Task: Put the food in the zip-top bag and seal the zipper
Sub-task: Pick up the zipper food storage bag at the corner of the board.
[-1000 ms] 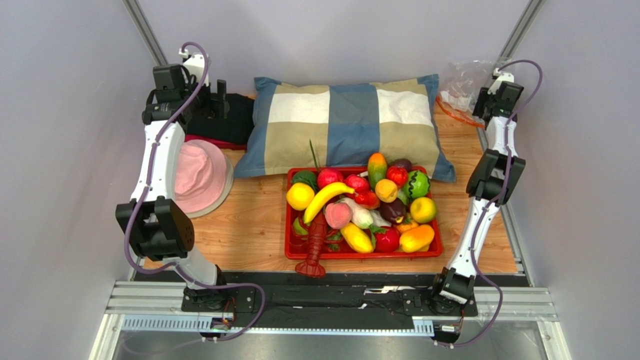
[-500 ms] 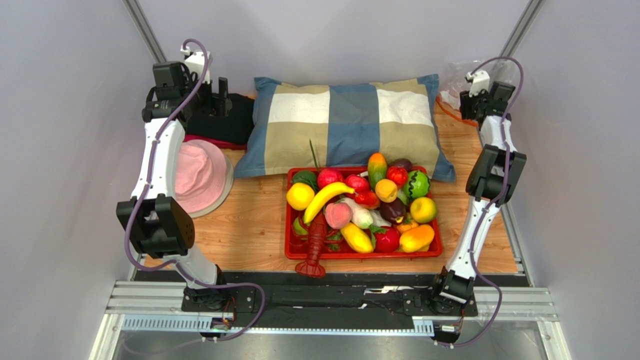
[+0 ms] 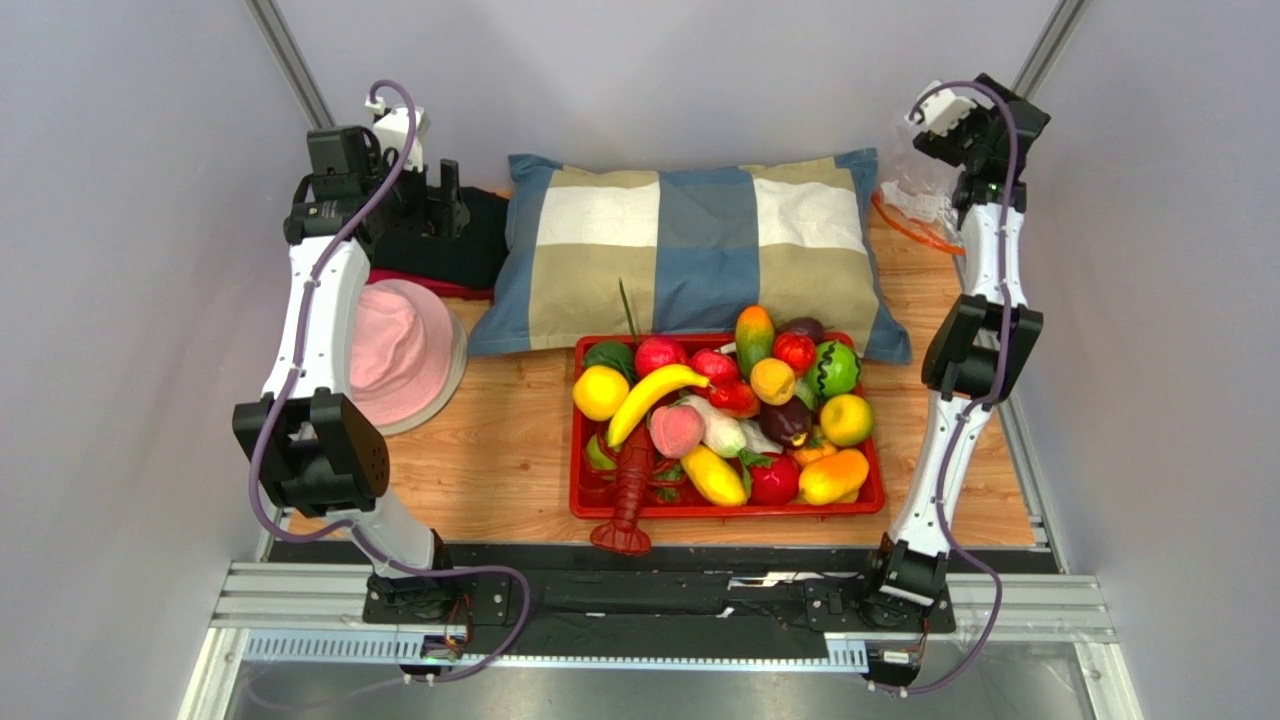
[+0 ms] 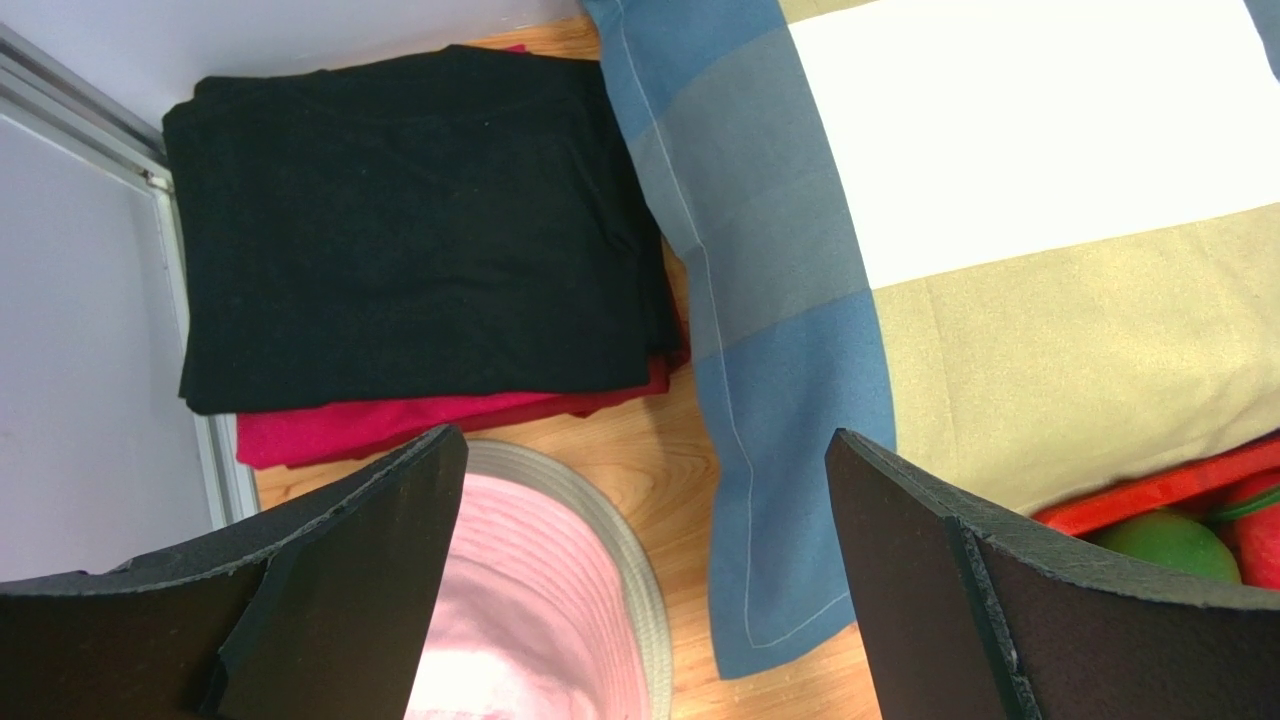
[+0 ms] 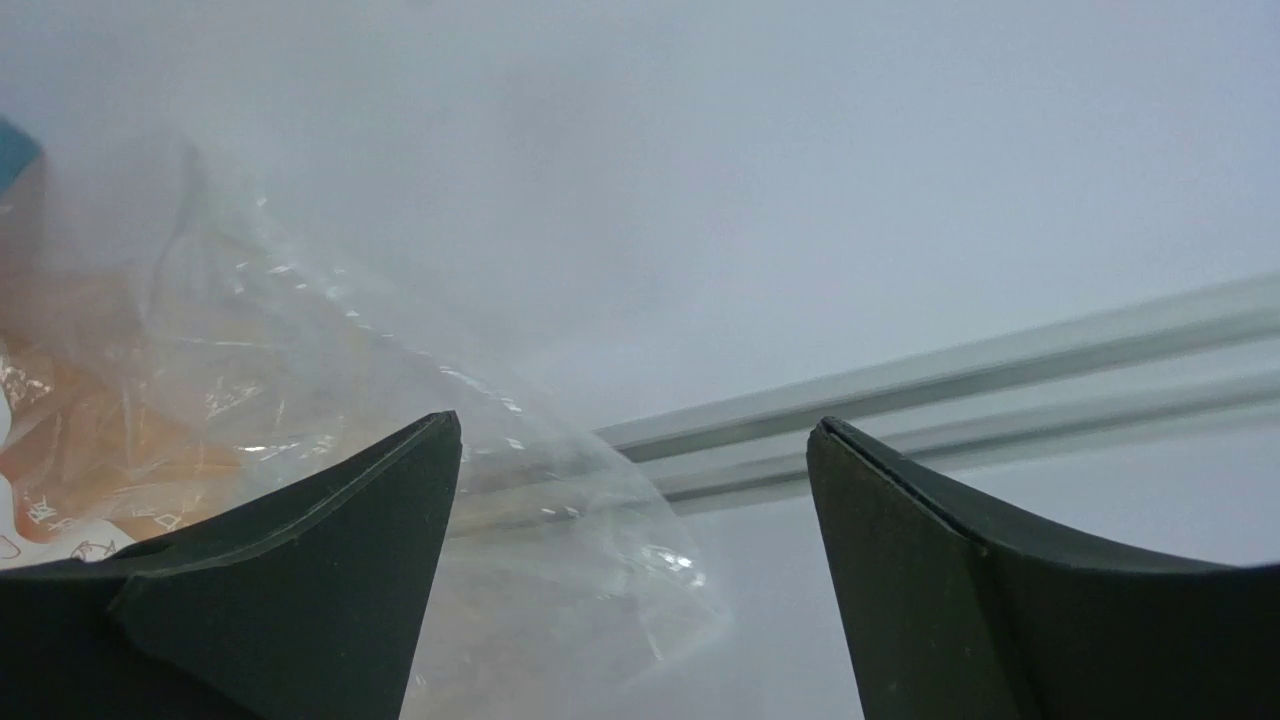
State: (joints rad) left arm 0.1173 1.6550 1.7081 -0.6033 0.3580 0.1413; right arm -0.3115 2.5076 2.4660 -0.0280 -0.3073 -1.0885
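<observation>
Film of the zip-top bag [image 5: 271, 375] lay just left of the open, empty right claw [image 5: 634, 425], apparently awaiting a grab, while the left claw [image 4: 646, 437] hung open

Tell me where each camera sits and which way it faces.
Top external: above and behind the bases, looking down on pillow, red tray and zip-top bag; both arms show.
Left wrist: on the left arm, facing down at black cloth and pink hat; open jaws show.
Right wrist: facing the wall past the bag; open jaws show.
Shared: top and left wrist see the pillow.
</observation>
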